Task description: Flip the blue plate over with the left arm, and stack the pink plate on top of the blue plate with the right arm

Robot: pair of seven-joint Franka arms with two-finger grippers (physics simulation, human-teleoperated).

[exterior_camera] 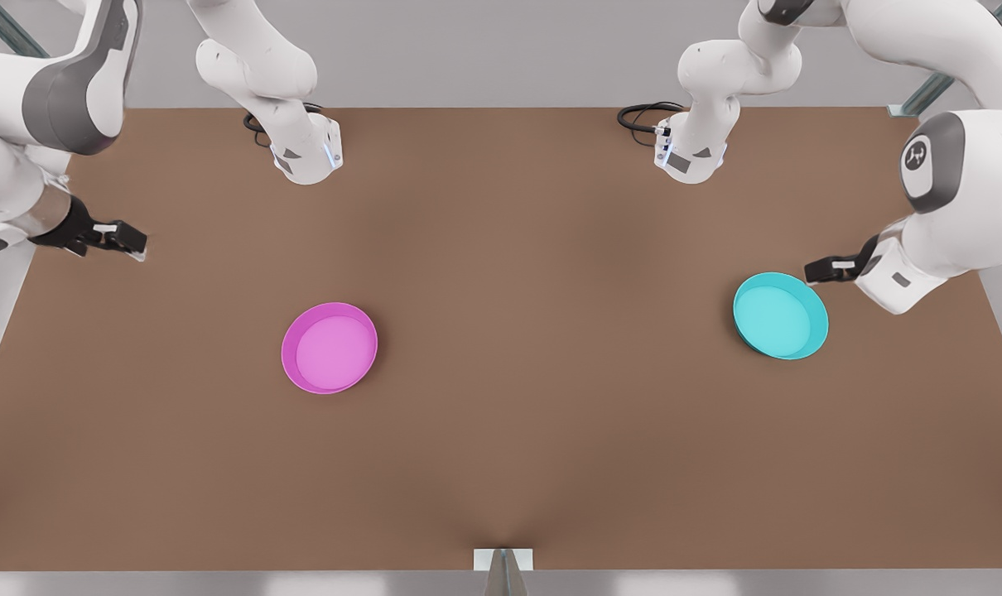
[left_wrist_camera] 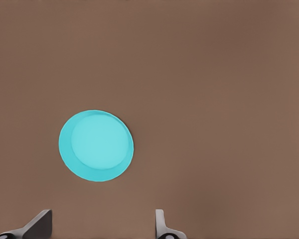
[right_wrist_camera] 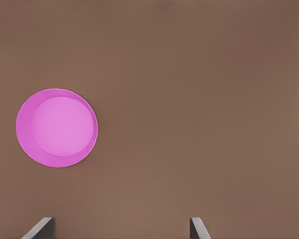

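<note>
Starting with the front view, we find the blue plate [exterior_camera: 781,315] rim-up near the tabletop [exterior_camera: 551,447] edge at that view's right, the left gripper [exterior_camera: 824,270] just beside it, and the pink plate [exterior_camera: 329,347] rim-up well apart, the right gripper [exterior_camera: 124,240] far off. In the left wrist view, open empty fingers [left_wrist_camera: 162,225] hover short of the blue plate [left_wrist_camera: 96,145]; in the right wrist view, the same holds for fingers [right_wrist_camera: 197,228] and pink plate [right_wrist_camera: 57,128]. We judge neither flip nor stack begun.
</note>
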